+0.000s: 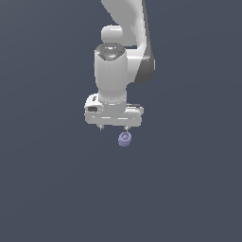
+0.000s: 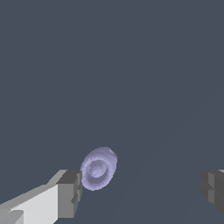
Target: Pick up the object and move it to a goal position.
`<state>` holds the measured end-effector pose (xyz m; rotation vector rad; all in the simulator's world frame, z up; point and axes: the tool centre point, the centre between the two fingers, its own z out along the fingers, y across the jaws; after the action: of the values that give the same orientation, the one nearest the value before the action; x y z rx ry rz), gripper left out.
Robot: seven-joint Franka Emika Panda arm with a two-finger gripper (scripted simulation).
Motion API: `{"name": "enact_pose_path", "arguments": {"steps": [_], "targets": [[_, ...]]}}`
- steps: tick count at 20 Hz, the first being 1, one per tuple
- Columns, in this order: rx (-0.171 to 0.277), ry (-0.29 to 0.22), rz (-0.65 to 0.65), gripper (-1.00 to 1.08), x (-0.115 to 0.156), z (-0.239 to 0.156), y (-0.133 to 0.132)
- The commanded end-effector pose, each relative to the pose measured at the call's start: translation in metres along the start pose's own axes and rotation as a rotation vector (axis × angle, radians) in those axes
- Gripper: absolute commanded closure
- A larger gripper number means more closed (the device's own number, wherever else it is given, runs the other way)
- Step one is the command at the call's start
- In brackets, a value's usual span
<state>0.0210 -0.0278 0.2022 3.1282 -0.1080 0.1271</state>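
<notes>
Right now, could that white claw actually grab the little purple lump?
Probably yes. The claw is open and the purple lump lies close beside one finger, nothing blocking it. It sits off-centre, though, so the claw likely needs a small sideways shift first.

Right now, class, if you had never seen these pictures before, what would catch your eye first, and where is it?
First comes the big white robot arm reaching down through the upper middle of the exterior view, against a plain dark background. Next is the tiny pale purple lump with a ring-like hollow, just below the hand. In the wrist view the hand is open, and the lump sits close beside one finger, far from the other.
</notes>
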Motion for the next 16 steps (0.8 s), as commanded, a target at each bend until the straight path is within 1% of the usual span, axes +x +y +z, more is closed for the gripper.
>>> {"name": "enact_pose_path", "arguments": {"steps": [1, 5, 11, 16], "targets": [[0.000, 0.000, 0.000, -0.92, 0.0000, 0.0000, 0.0000], [0.008, -0.001, 0.004, -0.92, -0.0001, -0.0009, -0.0013], [0.035, -0.003, 0.019, -0.92, -0.0005, -0.0038, -0.0059], [0.035, -0.003, 0.018, -0.92, -0.0004, -0.0040, -0.0060]]}}
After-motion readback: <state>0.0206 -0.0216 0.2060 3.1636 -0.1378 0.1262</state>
